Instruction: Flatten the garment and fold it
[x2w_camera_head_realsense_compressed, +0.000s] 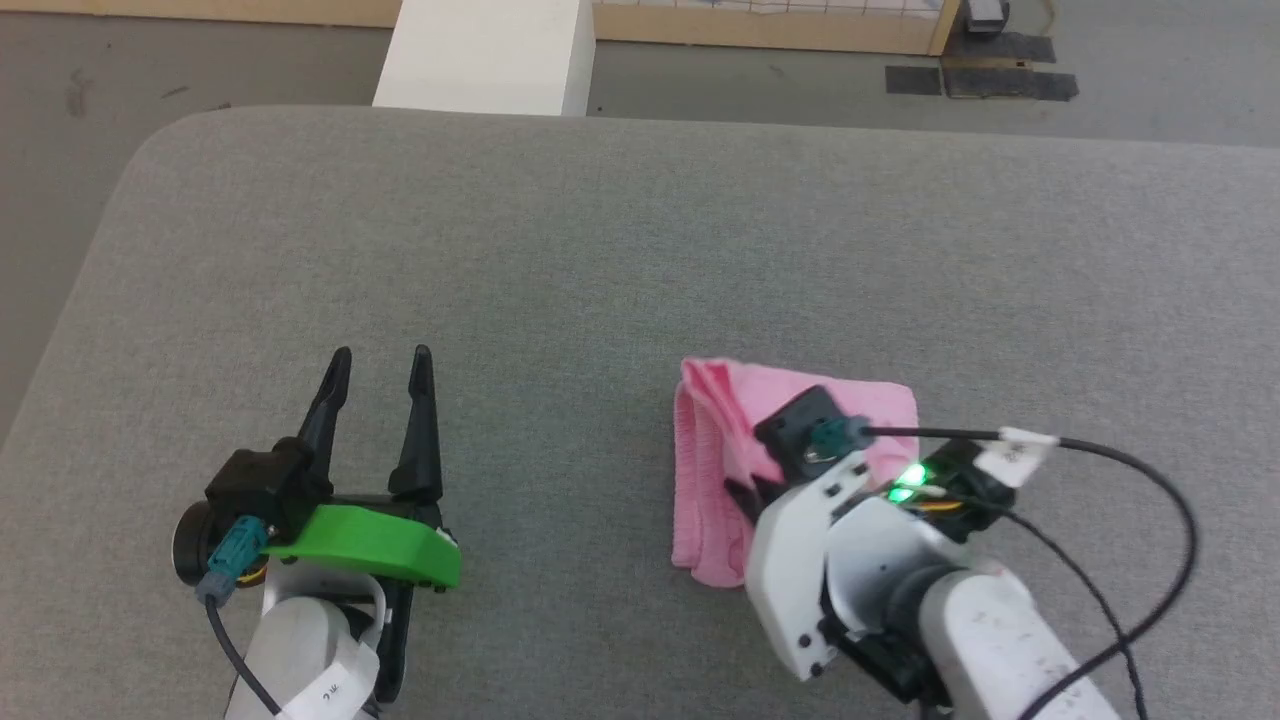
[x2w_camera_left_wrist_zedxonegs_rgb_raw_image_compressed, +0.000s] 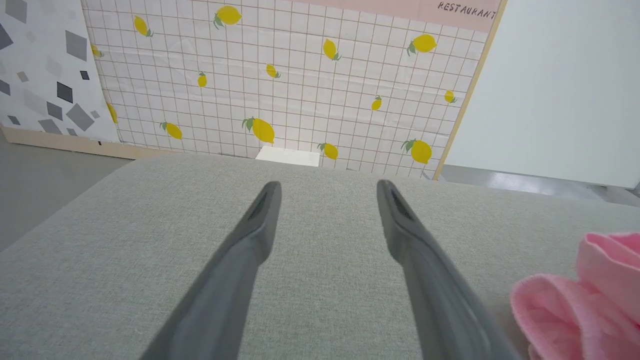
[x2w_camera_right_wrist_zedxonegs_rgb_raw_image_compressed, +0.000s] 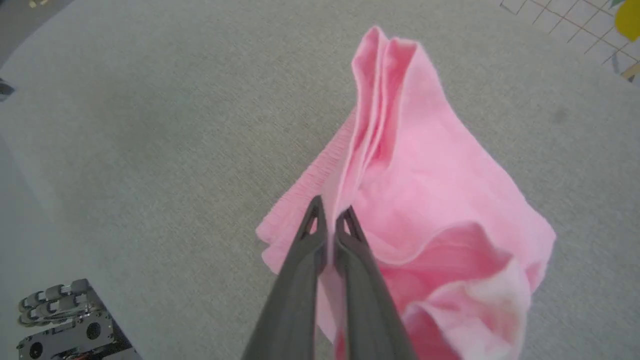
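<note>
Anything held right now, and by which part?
Right gripper: jaws shut on a raised fold of the pink shorts, beside the gathered waistband. Left gripper: jaws open, empty.

Left gripper (x2w_camera_head_realsense_compressed: 381, 352) hovers low, fingers spread wide — right gripper (x2w_camera_right_wrist_zedxonegs_rgb_raw_image_compressed: 331, 205), angled downward, pinched closed.

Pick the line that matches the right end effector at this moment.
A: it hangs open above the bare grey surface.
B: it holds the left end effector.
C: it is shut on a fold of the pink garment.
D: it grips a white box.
C: in the right wrist view the right end effector is closed, with a raised fold of the garment pinched between its tips.
</note>
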